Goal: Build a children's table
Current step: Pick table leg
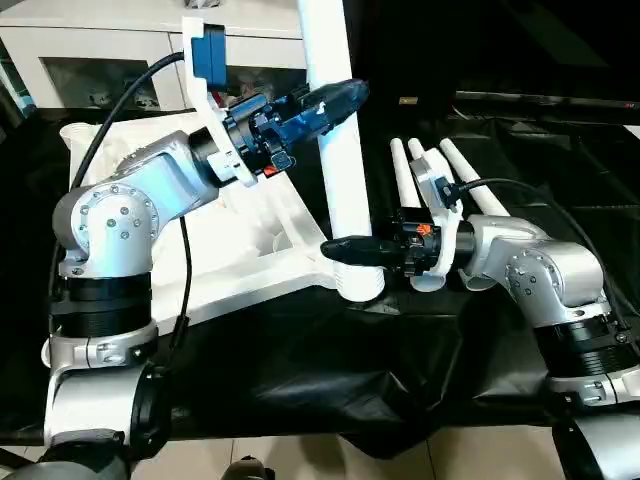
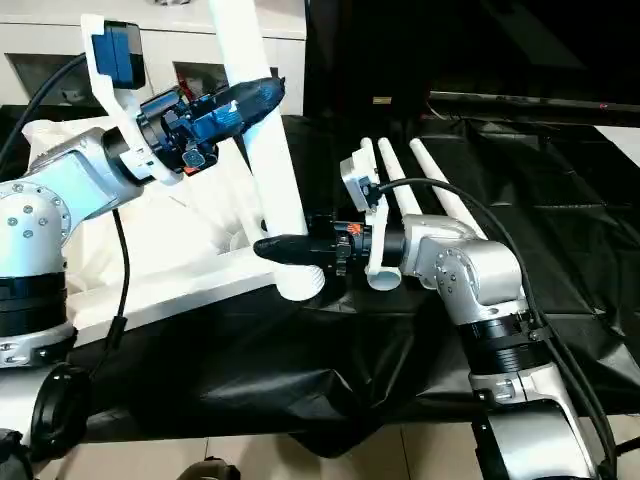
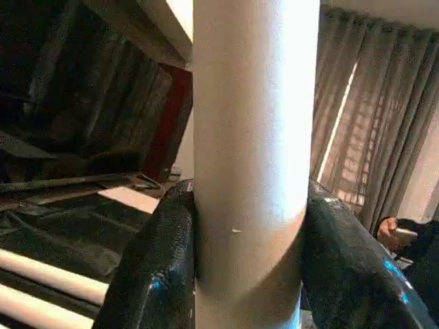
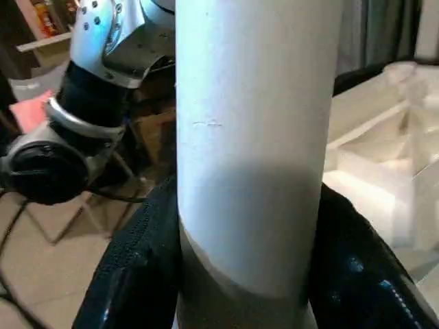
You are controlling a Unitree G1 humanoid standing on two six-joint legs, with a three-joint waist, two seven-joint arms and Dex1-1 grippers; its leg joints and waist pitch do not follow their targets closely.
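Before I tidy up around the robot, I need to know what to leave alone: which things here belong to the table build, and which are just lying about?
Part of the job:
- upside-down tabletop
- standing leg, gripped by the left hand and right hand
- three spare legs on the black sheet

Just lying about:
- white cabinet behind

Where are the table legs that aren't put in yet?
In the left eye view, three spare legs lie side by side on the black cloth, right of the standing leg, behind the right gripper.
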